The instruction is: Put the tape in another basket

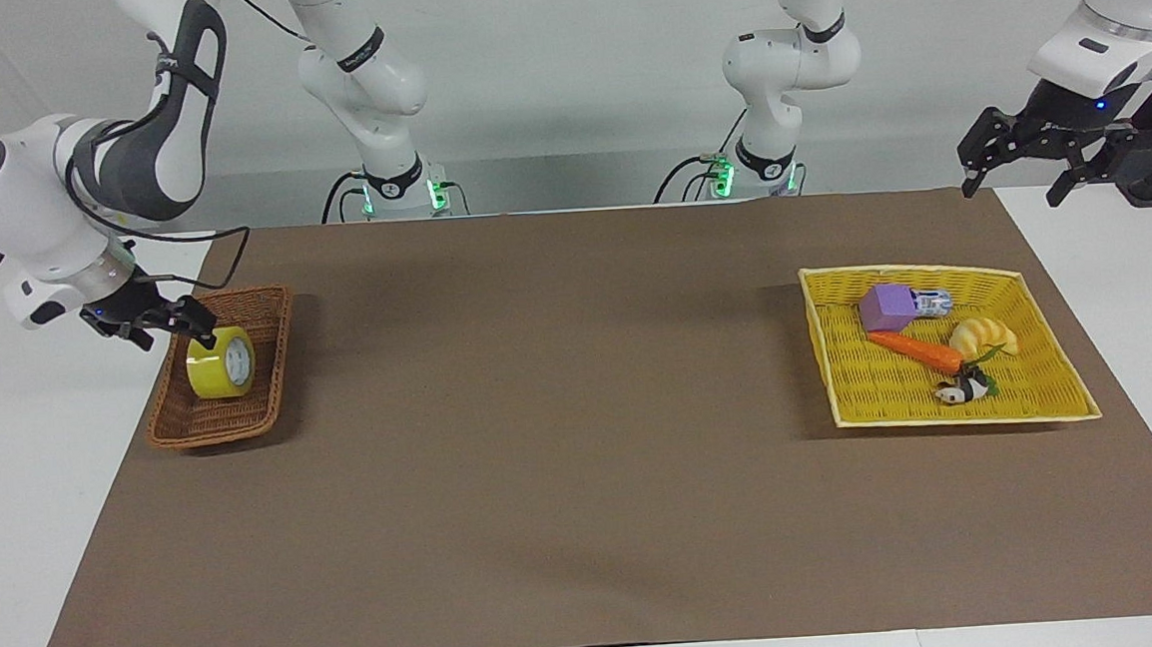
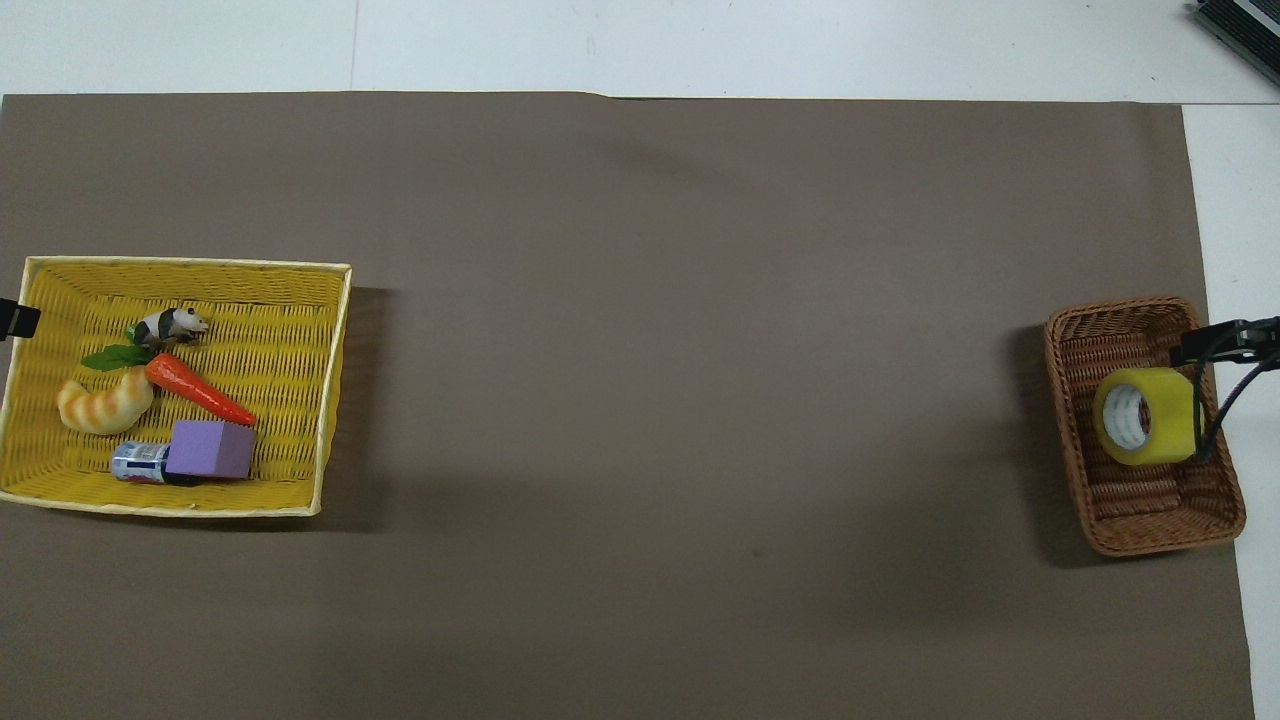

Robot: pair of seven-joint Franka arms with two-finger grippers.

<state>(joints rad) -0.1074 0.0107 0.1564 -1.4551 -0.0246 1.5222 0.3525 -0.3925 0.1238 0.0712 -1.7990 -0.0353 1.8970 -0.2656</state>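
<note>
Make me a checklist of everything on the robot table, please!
Surface: brown mat on a white table.
Job's things: tape on its side in the brown basket, at the right arm's end.
Clutter: yellow basket holds carrot, croissant toy, purple block, small can, panda figure.
Grippers: right gripper open, just above the tape; left gripper open, waiting over the table's edge.
Cables: black cable loops from the right wrist.
Surroundings: white wall.
</note>
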